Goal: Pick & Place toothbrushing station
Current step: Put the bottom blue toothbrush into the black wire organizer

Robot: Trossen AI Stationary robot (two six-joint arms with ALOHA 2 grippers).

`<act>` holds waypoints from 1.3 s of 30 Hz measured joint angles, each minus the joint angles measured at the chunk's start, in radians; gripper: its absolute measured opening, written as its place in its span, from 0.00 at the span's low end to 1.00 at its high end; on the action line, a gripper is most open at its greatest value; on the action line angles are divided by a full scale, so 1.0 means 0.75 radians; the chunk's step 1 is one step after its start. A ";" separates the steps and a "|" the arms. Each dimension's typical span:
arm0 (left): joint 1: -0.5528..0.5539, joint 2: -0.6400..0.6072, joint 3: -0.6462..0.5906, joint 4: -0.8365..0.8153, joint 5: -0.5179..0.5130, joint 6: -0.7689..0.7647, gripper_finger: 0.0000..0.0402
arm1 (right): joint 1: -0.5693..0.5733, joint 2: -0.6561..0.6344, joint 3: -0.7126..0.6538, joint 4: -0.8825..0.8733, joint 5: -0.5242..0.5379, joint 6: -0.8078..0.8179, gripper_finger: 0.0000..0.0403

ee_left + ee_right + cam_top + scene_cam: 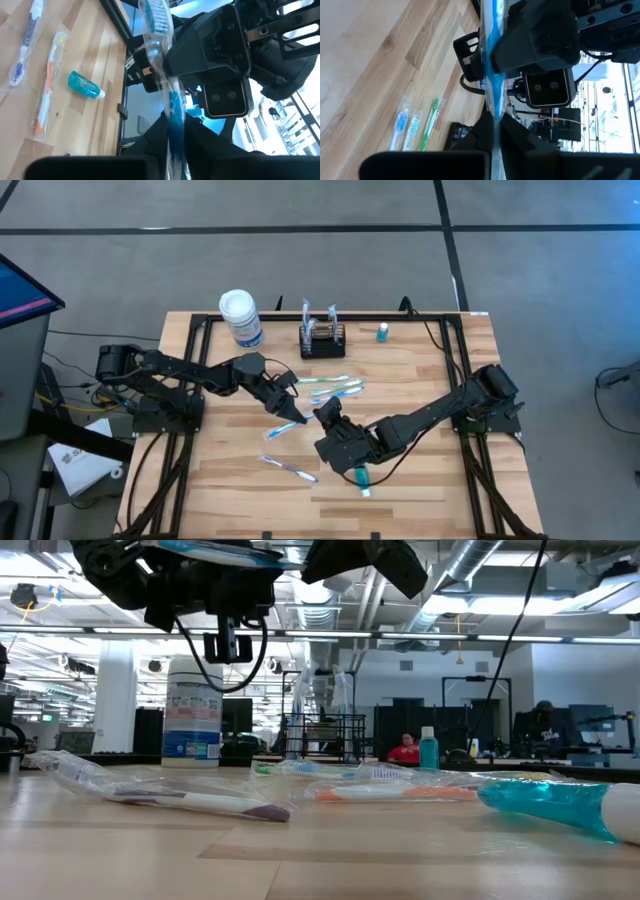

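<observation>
my left gripper (pixel 297 420) and my right gripper (pixel 322 415) both pinching one wrapped blue toothbrush (pixel 167 95) above the table's middle, black mesh basket (pixel 322 340) standing at the far edge, white canister (pixel 240 317) to its left

Canister (pixel 240 317) left of basket (pixel 323 340)

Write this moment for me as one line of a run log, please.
left claw: shut on wrapped toothbrush | right claw: shut on same toothbrush | toothbrush: held above table | wire basket: apart, untouched
</observation>
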 joint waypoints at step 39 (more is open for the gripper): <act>0.017 0.001 0.000 0.001 -0.147 0.307 0.03 | 0.095 0.000 0.124 -0.012 0.070 0.031 0.45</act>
